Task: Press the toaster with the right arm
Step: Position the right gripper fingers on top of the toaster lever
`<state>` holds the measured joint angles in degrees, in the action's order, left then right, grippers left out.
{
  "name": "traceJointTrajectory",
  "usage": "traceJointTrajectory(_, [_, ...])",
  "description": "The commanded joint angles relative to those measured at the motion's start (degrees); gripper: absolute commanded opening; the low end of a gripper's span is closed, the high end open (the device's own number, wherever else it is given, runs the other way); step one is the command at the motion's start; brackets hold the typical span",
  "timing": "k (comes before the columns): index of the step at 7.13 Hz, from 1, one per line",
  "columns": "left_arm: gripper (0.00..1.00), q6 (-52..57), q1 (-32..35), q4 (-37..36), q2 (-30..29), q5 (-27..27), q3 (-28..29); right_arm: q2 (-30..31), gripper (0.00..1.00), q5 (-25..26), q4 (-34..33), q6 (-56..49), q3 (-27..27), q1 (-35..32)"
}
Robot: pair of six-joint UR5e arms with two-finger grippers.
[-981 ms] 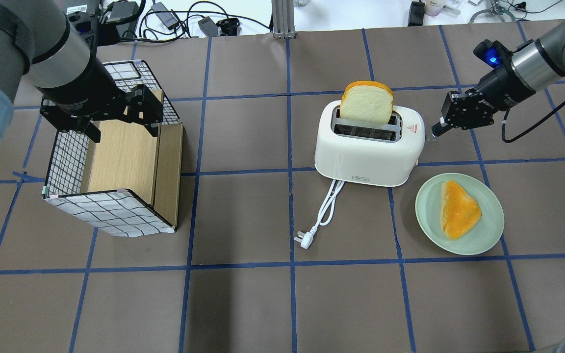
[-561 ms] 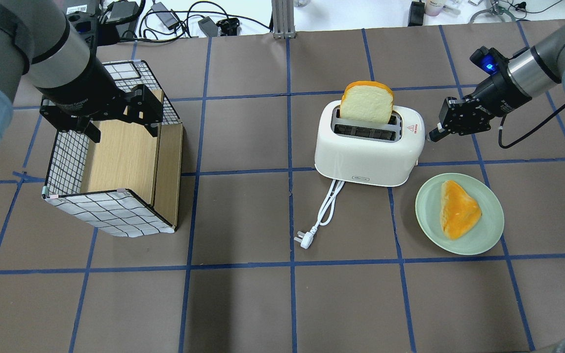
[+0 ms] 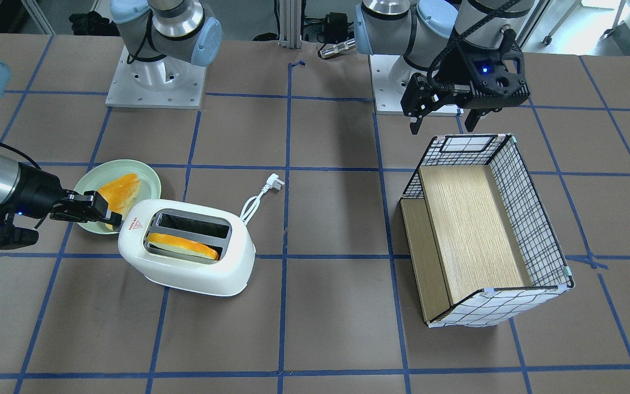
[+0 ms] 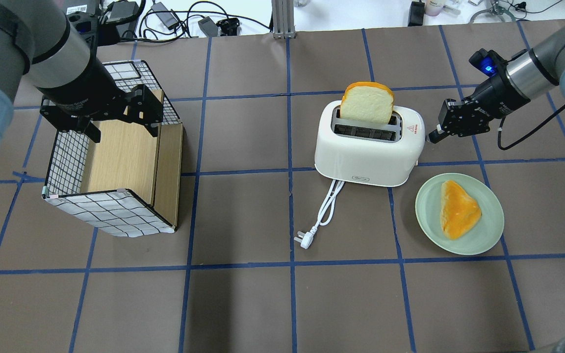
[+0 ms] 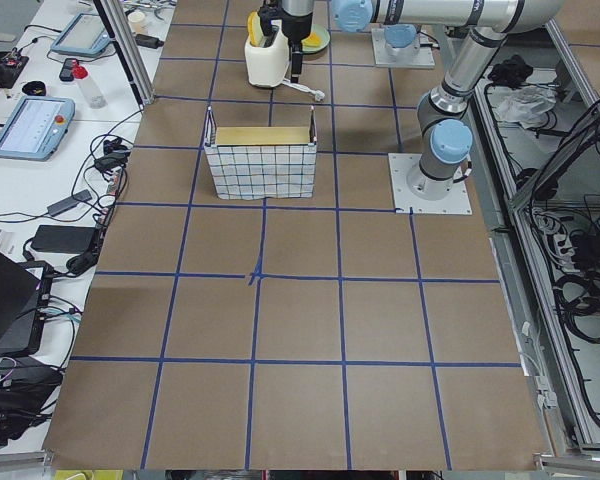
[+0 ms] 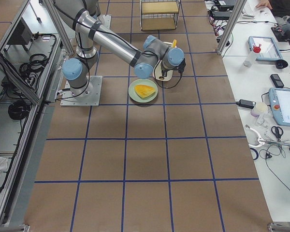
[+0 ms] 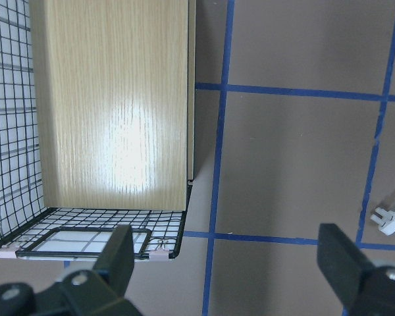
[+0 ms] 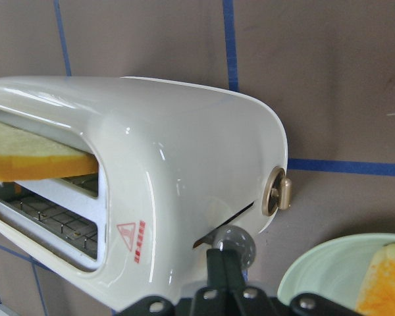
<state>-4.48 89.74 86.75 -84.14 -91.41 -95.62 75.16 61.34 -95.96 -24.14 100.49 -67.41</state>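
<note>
Plainly white toaster (image 4: 367, 156), rounded, bread (image 4: 367, 103) protruding

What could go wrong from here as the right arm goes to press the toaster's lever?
The shut right tool is at the small round lever on the toaster's end; it may slip onto the knob beside it.
Nothing holds the toaster; the left tool hangs open over the basket, so a skewed push might shift it.
The plate lies close by the right tool; a low move could clip its rim.
</note>
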Motion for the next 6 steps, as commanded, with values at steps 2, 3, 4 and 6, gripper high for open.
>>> traceJointTrajectory(2, [1.0, 0.0, 0.0, 0.0, 0.0, 0.0, 0.0, -0.5, 0.06, 0.1, 0.0, 2.5, 0.1, 0.0])
traceJointTrajectory(3, [1.0, 0.0, 0.0, 0.0, 0.0, 0.0, 0.0, -0.7, 0.06, 0.2, -0.4, 3.0, 0.1, 0.0])
traceJointTrajectory(4, [1.0, 0.0, 0.0, 0.0, 0.0, 0.0, 0.0, -1.7, 0.06, 0.6, -0.4, 3.1, 0.1, 0.0])
traceJointTrajectory(6, [1.0, 0.0, 0.0, 0.0, -0.1, 0.0, 0.0, -1.9, 0.06, 0.7, -0.4, 3.1, 0.1, 0.0])
